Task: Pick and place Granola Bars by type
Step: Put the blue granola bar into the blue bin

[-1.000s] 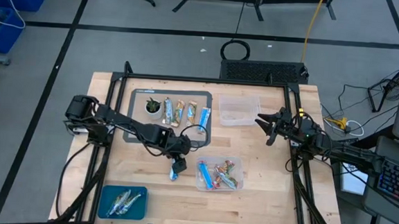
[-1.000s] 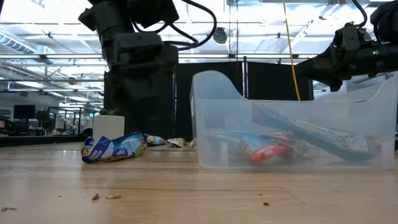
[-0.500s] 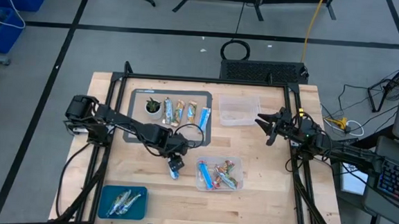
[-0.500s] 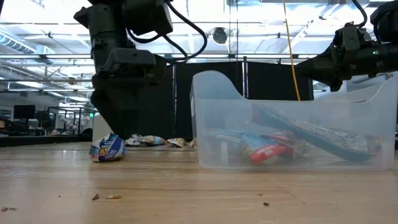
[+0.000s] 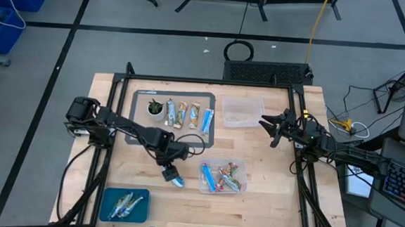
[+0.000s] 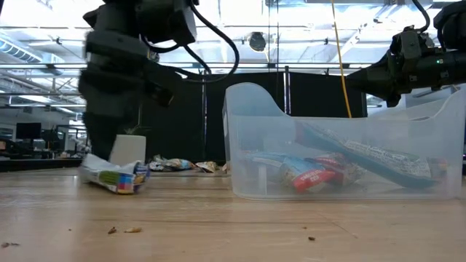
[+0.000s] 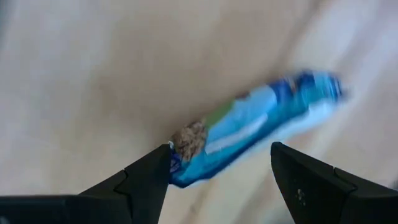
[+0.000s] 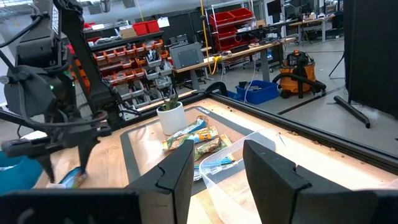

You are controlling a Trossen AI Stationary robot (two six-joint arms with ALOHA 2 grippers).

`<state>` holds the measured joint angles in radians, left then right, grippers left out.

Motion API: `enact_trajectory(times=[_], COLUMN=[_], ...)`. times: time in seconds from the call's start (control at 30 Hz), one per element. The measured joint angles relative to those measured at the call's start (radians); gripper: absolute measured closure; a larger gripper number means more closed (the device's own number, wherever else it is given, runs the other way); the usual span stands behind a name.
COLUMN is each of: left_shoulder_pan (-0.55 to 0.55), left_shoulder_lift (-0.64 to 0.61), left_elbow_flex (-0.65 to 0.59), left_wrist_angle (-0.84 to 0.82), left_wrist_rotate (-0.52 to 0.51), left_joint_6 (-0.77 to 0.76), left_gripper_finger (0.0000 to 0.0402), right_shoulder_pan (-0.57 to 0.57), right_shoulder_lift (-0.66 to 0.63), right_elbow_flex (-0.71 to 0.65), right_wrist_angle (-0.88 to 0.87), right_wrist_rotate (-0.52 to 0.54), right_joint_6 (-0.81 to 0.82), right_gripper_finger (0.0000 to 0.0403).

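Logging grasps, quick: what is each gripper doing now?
Left gripper: open around the blue bar.
Right gripper: open, empty.

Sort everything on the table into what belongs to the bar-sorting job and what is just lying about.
Job:
- blue-white wrapped granola bar between the open left gripper fingers
- wrapped bars on the grey mat
- mixed bars in the clear plastic tub
- silvery bars in the blue tray
- empty clear tub

Lying about:
- small white cup with green plant
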<state>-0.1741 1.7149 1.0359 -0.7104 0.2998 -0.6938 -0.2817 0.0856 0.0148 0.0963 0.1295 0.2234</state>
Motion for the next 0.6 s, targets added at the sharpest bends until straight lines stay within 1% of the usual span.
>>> enact_trajectory(times=[0.17,0.23,0.3,0.43,0.6], left_shoulder_pan=[-0.011,-0.016,-0.025,-0.050,-0.077], left_shoulder_lift=[0.000,0.000,0.000,0.000,0.000], left_elbow_flex=[0.000,0.000,0.000,0.000,0.000], left_wrist_angle=[-0.005,-0.005,-0.005,-0.038,-0.128], left_wrist_rotate=[0.119,0.135,0.129,0.064,-0.097], left_joint_6=[0.124,0.193,0.270,0.397,0.474], left_gripper_finger=[0.0126,0.0126,0.0124,0.0122,0.0128], right_shoulder_pan=[0.000,0.000,0.000,0.000,0.000], right_shoulder_lift=[0.000,0.000,0.000,0.000,0.000], right_elbow_flex=[0.000,0.000,0.000,0.000,0.000], right_wrist_angle=[0.000,0.000,0.000,0.000,0.000], right_wrist_rotate=[0.000,0.000,0.000,0.000,0.000], right_joint_6=[0.000,0.000,0.000,0.000,0.000], right_gripper_finger=[0.0273,0.0273,0.0273,0.0273,0.0273])
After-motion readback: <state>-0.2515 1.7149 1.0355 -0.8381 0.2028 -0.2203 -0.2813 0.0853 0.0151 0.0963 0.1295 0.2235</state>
